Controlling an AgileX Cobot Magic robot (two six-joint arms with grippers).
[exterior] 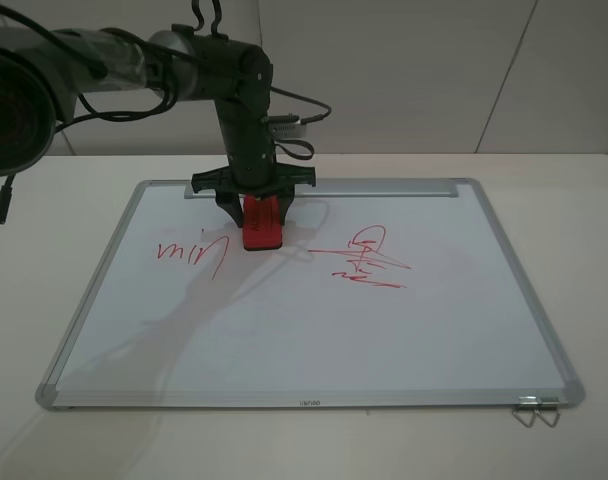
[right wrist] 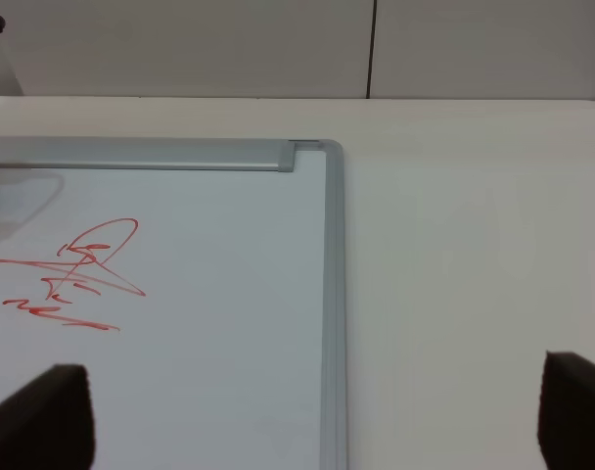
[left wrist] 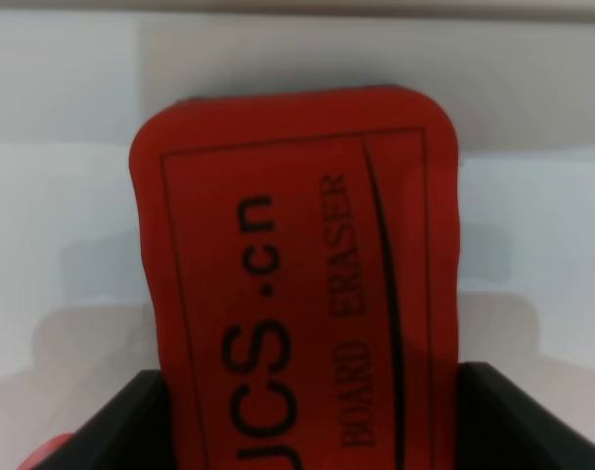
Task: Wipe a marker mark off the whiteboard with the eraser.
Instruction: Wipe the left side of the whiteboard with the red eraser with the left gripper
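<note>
Board: we noted the whiteboard (exterior: 284,340) lying flat on the pale tabletop (exterior: 584,250), its tray strip (exterior: 384,189) along the far edge.
Mark: the thin red marker mark (exterior: 194,250) sat on the left half of the board, its looping tail running toward the middle.
Eraser: the red eraser (exterior: 264,235) lay flat just right of that tail, near the tray strip. Its underside met the board surface, and we could not tell whether it touched the mark.
Left pincer: the left pincer (exterior: 257,212) was clenched on the eraser from above, with one black finger on either side of the lettered face.
Right pincer: the right pincer (right wrist: 312,416) was released, fingers spread wide with nothing between them, facing the board's right frame.
Other writing: a denser red scribble (exterior: 369,258) lay right of the eraser, well apart from the mark.
Clip: a wire clip (exterior: 536,410) sat at the near right corner of the frame.
</note>
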